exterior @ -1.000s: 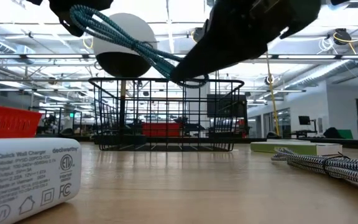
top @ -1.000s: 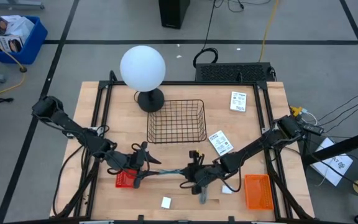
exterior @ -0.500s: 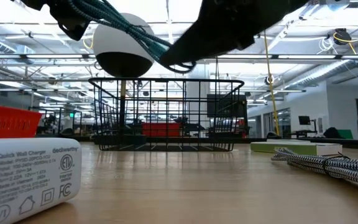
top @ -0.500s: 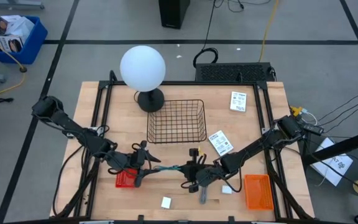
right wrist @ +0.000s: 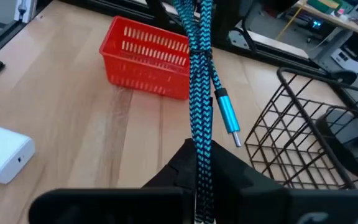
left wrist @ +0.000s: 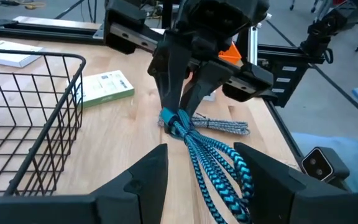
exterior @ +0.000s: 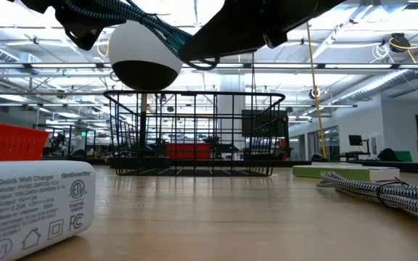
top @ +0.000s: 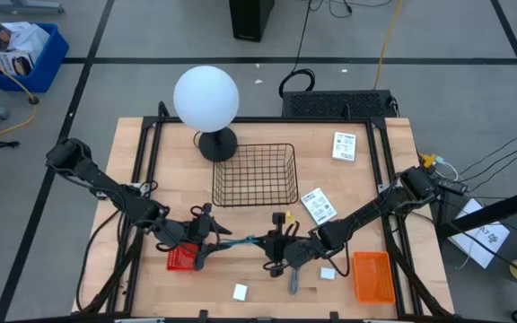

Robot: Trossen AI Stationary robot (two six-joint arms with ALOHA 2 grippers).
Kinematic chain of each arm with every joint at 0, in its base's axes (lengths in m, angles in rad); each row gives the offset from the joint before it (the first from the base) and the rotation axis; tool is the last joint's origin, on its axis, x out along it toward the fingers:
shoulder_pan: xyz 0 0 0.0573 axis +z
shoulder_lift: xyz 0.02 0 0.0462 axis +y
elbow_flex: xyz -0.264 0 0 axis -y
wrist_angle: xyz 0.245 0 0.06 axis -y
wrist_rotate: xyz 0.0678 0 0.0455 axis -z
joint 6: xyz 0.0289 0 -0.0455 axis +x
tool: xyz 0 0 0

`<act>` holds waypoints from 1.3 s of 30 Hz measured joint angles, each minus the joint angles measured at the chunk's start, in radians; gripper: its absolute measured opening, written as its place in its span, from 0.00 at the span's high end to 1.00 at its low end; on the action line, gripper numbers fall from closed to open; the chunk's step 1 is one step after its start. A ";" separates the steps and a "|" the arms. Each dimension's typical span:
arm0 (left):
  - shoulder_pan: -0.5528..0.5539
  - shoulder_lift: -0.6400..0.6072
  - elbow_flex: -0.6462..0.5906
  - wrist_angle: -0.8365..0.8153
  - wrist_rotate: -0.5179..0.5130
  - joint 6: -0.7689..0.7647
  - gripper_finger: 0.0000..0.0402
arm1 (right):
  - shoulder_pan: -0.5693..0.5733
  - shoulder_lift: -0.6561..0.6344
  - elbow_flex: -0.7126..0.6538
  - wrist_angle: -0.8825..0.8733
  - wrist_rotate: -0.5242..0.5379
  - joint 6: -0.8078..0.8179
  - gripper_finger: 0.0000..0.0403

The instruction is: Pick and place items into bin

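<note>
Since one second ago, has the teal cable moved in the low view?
Yes. The teal cable rose, judged against the fixed wire basket.

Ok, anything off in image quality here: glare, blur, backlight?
Low view: ceiling lights backlight the arms into silhouettes, and the white charger up close looks soft. High view: even light, soft shadows. Right wrist view: the teal cable is sharp, the gripper's own fingers blurred.

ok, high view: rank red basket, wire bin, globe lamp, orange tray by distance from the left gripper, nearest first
From the left gripper, which is part open around one end of the teal cable:
1. Red basket: right beside it, at the table's front left.
2. Wire bin: mid-table, behind the gripper.
3. Globe lamp: back edge, beyond the bin.
4. Orange tray: far front right, past the right gripper.
</note>
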 joint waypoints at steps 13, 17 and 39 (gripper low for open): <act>0.006 0.010 0.000 -0.003 -0.027 0.027 0.86 | 0.000 0.000 0.000 0.002 0.000 0.002 0.96; 0.006 0.010 0.000 -0.010 -0.027 0.031 0.97 | 0.000 0.000 0.000 0.003 0.000 0.002 0.96; -0.043 -0.114 0.000 -0.194 -0.017 -0.007 0.97 | 0.002 0.000 0.001 0.010 -0.002 0.013 0.69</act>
